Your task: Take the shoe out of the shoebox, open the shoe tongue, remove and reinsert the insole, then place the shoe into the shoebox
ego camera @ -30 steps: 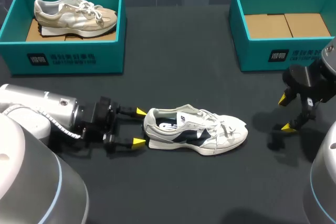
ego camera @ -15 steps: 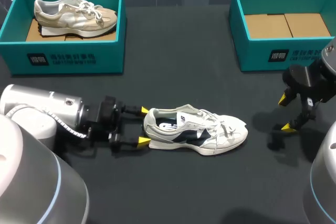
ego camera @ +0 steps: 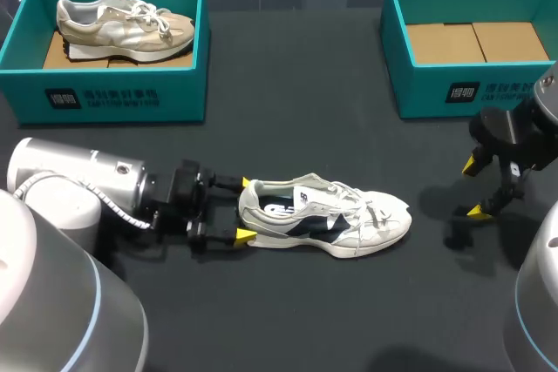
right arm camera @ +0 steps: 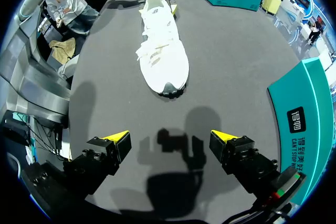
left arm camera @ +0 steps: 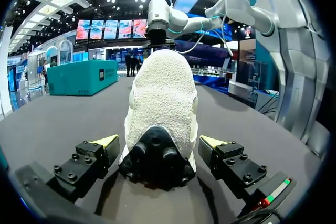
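Left gripper (ego camera: 243,209) jaws wide, straddling the heel of the white shoe (ego camera: 327,219), likely to brace it; right gripper (ego camera: 474,187) also wide open, clear of the toe.

- We see a matte black table top (ego camera: 296,119) spread under everything.
- At its far left corner stands an open, rectangular teal cardboard box (ego camera: 113,98), with black print on the front wall.
- In that box lies a beige and cream lace-up sneaker (ego camera: 125,22). It sits upright on its sole, heel near the box's left wall and toe toward the right wall. Its white laces are bunched loosely over the tongue.
- Under the sneaker we make out a brown cardboard floor panel (ego camera: 54,54), showing below the heel and along the sole.
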You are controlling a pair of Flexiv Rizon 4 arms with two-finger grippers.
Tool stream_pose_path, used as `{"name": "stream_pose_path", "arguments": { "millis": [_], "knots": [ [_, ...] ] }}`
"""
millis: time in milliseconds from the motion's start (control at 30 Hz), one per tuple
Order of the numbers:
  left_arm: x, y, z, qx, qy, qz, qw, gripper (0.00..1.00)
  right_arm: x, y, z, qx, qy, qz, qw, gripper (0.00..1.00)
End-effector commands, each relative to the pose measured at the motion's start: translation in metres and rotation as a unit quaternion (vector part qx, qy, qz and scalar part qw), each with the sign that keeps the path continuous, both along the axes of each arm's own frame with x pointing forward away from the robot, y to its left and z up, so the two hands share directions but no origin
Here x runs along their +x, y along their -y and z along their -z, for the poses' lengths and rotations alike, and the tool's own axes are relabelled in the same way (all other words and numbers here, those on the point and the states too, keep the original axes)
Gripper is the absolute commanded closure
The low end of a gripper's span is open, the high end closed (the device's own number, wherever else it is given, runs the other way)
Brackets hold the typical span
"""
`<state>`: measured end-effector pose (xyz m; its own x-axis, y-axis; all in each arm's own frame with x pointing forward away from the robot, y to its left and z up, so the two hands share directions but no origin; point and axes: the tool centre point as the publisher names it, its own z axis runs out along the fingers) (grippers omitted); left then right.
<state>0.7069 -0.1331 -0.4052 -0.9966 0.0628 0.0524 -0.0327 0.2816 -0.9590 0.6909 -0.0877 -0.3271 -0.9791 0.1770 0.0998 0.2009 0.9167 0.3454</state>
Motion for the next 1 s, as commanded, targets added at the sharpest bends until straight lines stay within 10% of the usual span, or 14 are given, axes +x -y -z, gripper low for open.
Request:
{"name": "stream_pose_path", "arguments": {
  "millis": [33,1000],
  "knots": [
    [0.001,0.007,0.001,0.001,-0.001,0.002,1.0,0.0,-0.001,0.0,0.0,-0.001,0.001,0.0,1.0,0.0],
    [-0.008,0.033,0.005,-0.001,-0.004,0.014,1.0,0.0,-0.001,0.0,0.0,-0.001,0.001,0.0,1.0,0.0]
  ]
}}
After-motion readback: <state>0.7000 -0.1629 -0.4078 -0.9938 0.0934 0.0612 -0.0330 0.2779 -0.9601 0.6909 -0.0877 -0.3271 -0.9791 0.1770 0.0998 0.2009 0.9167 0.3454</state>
